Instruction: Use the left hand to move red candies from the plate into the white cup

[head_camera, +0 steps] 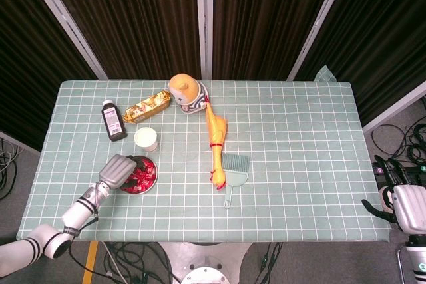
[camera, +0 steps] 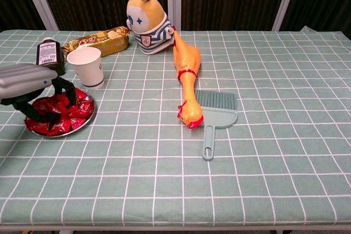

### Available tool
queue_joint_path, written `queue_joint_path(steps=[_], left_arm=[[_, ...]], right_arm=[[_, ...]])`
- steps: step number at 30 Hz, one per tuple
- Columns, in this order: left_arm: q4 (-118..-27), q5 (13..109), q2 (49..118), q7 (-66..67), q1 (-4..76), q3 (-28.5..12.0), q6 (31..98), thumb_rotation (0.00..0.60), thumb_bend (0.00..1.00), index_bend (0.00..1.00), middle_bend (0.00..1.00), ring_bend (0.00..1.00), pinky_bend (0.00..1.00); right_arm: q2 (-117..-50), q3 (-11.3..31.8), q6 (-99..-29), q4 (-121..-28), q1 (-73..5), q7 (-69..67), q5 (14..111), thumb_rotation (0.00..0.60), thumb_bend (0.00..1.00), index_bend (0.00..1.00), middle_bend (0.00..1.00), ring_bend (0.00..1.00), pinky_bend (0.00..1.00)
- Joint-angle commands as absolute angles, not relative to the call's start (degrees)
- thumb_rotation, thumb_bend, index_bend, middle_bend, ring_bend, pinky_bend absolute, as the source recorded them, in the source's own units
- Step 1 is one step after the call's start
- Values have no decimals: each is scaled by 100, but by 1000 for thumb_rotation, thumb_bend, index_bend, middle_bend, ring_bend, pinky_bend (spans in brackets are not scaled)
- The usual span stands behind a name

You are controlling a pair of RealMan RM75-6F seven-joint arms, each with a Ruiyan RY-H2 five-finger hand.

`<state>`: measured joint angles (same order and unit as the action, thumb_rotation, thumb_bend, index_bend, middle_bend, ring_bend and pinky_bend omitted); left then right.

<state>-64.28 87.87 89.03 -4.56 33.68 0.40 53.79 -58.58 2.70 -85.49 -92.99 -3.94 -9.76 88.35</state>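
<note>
Red candies (head_camera: 142, 176) (camera: 70, 112) are heaped on a small metal plate (head_camera: 154, 180) (camera: 83, 124) at the table's front left. My left hand (head_camera: 118, 169) (camera: 32, 83) is lowered onto the plate, its dark fingers (camera: 66, 87) and thumb curled down into the heap and touching the candies. Whether it grips any is hidden. The white cup (head_camera: 146, 139) (camera: 89, 67) stands upright just behind the plate, apart from the hand. My right hand (head_camera: 398, 194) hangs beyond the table's right edge, fingers apart, holding nothing.
A dark bottle (head_camera: 114, 120) (camera: 50, 55) stands behind the left hand. A gold snack packet (head_camera: 147, 107), a plush toy (head_camera: 186, 92), a rubber chicken (head_camera: 215, 142) and a small dustpan brush (head_camera: 233, 172) lie toward the table's middle.
</note>
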Motion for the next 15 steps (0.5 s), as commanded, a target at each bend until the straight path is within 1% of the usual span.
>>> queue_joint_path(steps=[1,8,15], left_arm=[[-6321,8855,8963,-592,3354,74,5500,600,382,556,545,516,820],[-6202,8969,8977,-824,3365,108,5706,600,413,591,603,576,870],[-6495,8999,8708,-806,3356,33,5992,600,425,596,632,609,904]], right_arm=[[-5855,265,-8560,-9304,-384,-976,8839,600,101,49,213,80,242],[-5826,264,-8594,-9342,-367,-972,8860,600,101,52,215,80,242],[-5805,258,-8655,-9346,-335,-1005,8892,600,101,54,215,80,242]])
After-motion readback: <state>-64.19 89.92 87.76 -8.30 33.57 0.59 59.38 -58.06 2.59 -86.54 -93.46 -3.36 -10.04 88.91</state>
